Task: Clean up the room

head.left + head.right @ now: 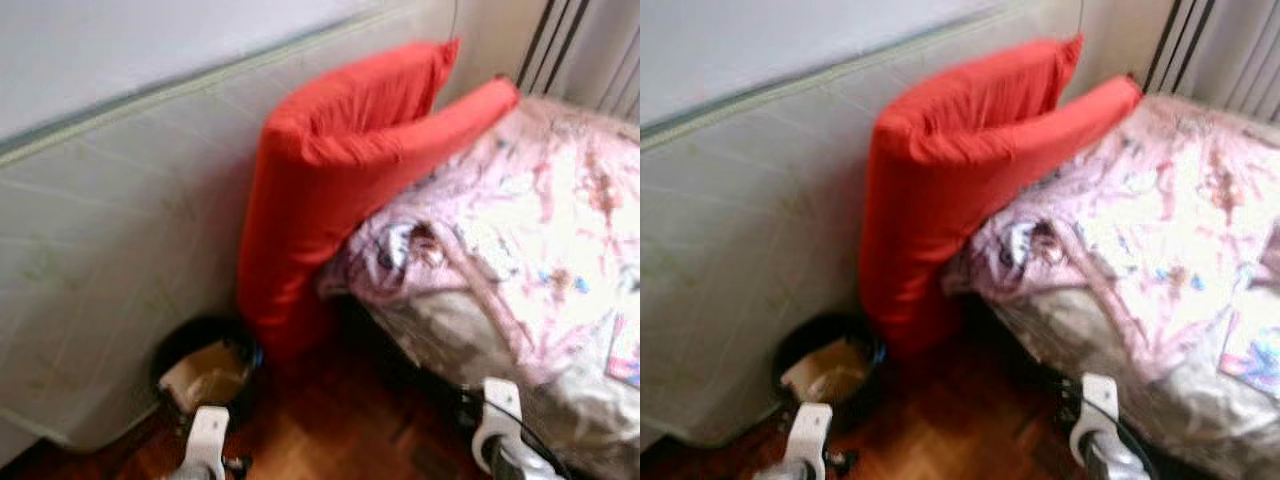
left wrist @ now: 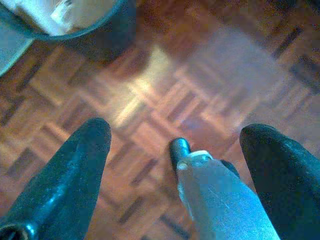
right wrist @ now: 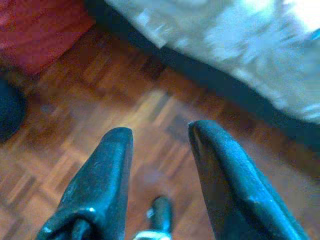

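Note:
A big red cushion [image 1: 330, 180] stands bent on the parquet floor, leaning against the pale upright mattress [image 1: 110, 250], with its top lying over the bed's edge. A crumpled pink patterned cover [image 1: 520, 230] lies over the bed. A black bin [image 1: 205, 370] holding cardboard and paper sits on the floor at the mattress foot. My left gripper [image 2: 175, 130] hangs open over the floor near the bin [image 2: 75, 25], holding nothing. My right gripper [image 3: 160, 129] is open above bare parquet beside the bed's edge [image 3: 225, 45], with the red cushion [image 3: 40, 30] further off.
My left arm [image 1: 207, 440] and right arm [image 1: 497, 425] hang low at the front. A strip of wooden floor [image 1: 340, 420] runs between mattress and bed. Vertical bars or curtain folds [image 1: 575, 45] stand behind the bed. A paper sheet [image 1: 625, 350] lies beside the cover.

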Robot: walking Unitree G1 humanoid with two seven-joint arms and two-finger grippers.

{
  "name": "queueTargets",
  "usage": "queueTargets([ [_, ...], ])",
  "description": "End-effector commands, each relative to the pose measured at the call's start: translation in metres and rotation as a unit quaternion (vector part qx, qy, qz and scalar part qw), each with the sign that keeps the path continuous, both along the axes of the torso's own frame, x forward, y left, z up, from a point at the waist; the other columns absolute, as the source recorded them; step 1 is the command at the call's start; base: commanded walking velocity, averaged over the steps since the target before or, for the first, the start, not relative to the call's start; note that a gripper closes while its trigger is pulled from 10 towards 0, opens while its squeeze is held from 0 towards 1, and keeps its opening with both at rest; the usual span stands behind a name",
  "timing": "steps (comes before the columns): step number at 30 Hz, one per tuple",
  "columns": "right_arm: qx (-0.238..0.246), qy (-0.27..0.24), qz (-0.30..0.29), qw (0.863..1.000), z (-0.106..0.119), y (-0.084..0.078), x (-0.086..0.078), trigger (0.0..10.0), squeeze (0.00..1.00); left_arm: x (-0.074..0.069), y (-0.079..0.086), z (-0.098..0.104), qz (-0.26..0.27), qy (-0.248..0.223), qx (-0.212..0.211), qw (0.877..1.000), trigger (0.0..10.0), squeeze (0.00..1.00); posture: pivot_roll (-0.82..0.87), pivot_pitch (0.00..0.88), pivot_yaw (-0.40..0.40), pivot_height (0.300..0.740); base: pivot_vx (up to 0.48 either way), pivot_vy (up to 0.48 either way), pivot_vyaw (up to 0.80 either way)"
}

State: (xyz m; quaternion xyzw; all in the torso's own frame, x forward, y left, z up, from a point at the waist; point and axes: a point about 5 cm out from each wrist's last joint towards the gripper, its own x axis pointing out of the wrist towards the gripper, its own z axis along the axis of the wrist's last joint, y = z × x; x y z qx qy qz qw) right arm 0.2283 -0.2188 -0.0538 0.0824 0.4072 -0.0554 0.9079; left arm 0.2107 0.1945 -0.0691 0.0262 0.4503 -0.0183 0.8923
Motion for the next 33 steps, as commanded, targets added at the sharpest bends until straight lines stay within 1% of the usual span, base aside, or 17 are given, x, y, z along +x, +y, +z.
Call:
queueTargets([
  [1,0.01,-0.002,0.004,1.0,-0.0005,0.0085,0.002,10.0,0.0,-0.0056,0.0108,-0.0015,0.009,0.009,0.01,1.0,10.0,0.0,-0.01,0.0,0.016,0.74,0.0,-0.326,0.0],
  [12,0.009,-0.001,0.007,1.0,-0.0012,0.0086,0.001,10.0,0.0,-0.0068,0.0107,-0.0022,0.007,0.011,0.01,1.0,10.0,0.0,-0.01,0.0,0.016,0.74,0.0,-0.324,0.0],
  [27,0.008,0.0,0.009,1.0,-0.0014,0.0086,0.0005,10.0,0.0,-0.0079,0.0107,-0.0028,0.02,0.009,0.006,1.0,10.0,0.0,-0.02,0.0,0.016,0.74,0.0,0.0,0.0],
  [30,0.007,0.002,0.01,1.0,-0.0016,0.0085,0.0004,10.0,0.0,-0.0082,0.0104,-0.003,0.03,0.009,0.0,1.0,10.0,0.0,-0.01,0.0,0.014,0.74,0.0,0.0,0.0],
  [33,0.009,0.006,0.008,1.0,-0.0019,0.0085,0.0001,10.0,0.0,-0.0081,0.0101,-0.003,0.036,0.007,-0.006,0.999,10.0,0.0,-0.01,0.0,0.013,0.74,0.0,0.272,-0.63],
])
